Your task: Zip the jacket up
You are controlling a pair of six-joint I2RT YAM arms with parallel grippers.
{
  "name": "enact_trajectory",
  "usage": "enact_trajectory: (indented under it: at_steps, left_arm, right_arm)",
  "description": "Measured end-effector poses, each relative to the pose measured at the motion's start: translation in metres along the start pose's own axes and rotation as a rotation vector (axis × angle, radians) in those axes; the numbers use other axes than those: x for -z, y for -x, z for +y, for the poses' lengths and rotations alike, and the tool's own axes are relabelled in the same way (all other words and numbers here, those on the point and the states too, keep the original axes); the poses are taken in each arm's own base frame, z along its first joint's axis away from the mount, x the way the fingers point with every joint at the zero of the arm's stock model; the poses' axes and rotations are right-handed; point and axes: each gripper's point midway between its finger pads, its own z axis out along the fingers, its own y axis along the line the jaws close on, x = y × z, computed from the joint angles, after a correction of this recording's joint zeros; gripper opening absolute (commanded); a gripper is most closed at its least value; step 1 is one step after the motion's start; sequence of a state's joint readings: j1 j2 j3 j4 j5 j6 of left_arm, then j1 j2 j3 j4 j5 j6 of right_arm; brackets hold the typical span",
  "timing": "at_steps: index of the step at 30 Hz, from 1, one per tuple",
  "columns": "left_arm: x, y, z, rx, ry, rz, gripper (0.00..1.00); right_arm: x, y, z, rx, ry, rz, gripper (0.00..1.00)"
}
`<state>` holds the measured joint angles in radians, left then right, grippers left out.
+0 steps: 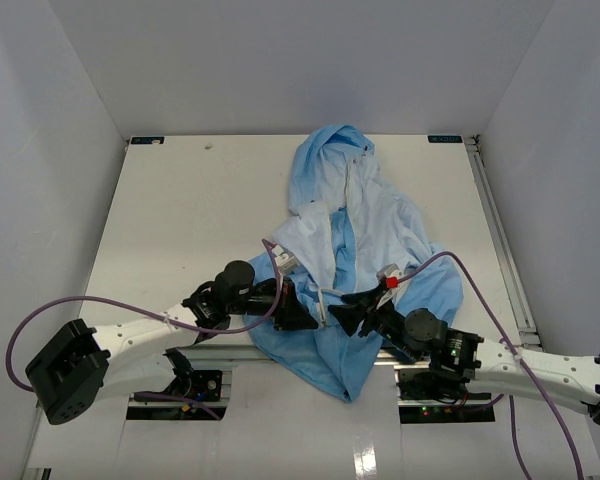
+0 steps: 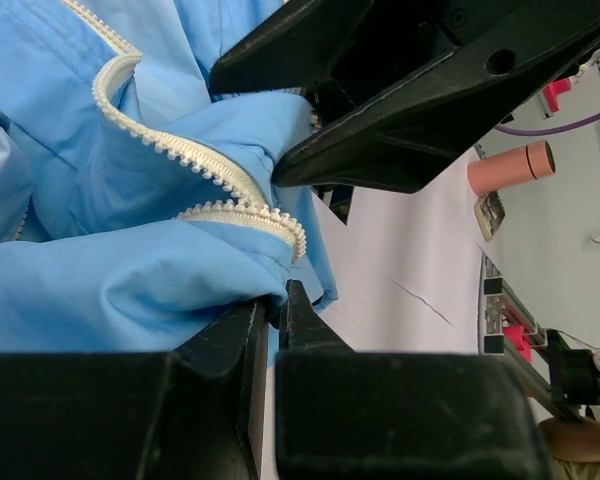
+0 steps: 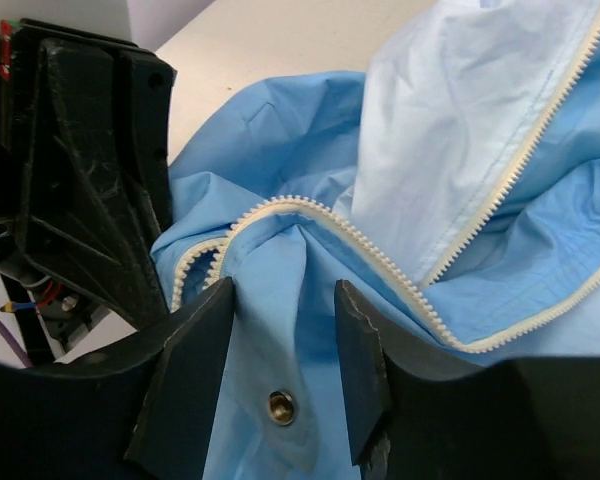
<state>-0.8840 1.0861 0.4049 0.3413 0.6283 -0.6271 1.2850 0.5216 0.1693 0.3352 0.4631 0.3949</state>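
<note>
Now | left tool [image 2: 278, 300] pinching jacket [image 1: 350, 230] hem | right tool [image 3: 280, 300] spread astride jacket fold beside zipper [image 3: 290, 201]

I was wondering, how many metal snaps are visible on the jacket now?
1: a snap on the blue jacket, seen between the fingers of the right gripper in its wrist view. Others may be hidden in folds.

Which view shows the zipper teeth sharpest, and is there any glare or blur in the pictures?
Left wrist: zipper teeth crisp, the left gripper in the foreground dark and featureless, the background soft. Right wrist: teeth equally crisp, light even, no glare. Top external: diffuse light, soft shadows, a bright reflection at the near edge of the table; teeth too small to resolve.
</note>
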Motion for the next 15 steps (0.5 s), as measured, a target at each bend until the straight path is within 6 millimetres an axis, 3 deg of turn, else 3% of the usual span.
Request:
enact_trajectory:
  at_steps: [2,5,10,13,15]
  left_arm:
    - [0.0,-0.001,0.001,0.02,-0.006,0.007,0.0]
    - [0.001,-0.001,0.002,0.048,-0.01,0.014,0.0]
    - [0.003,0.001,0.001,0.076,-0.026,0.017,0.0]
    - [0.004,0.001,0.0,0.085,-0.035,0.019,0.0]
    - [0.004,0.001,0.0,0.091,-0.037,0.019,0.0]
  right_arm:
    - [0.001,0.002,-0.006,0.004,-0.039,0.011,0.73]
    - [0.005,0.014,-0.016,0.015,-0.115,0.008,0.74]
    - [0.007,0.07,-0.022,0.074,-0.267,-0.015,0.81]
    - [0.004,0.104,-0.016,0.115,-0.307,-0.028,0.79]
    - [0.001,0.114,-0.014,0.166,-0.33,-0.001,0.77]
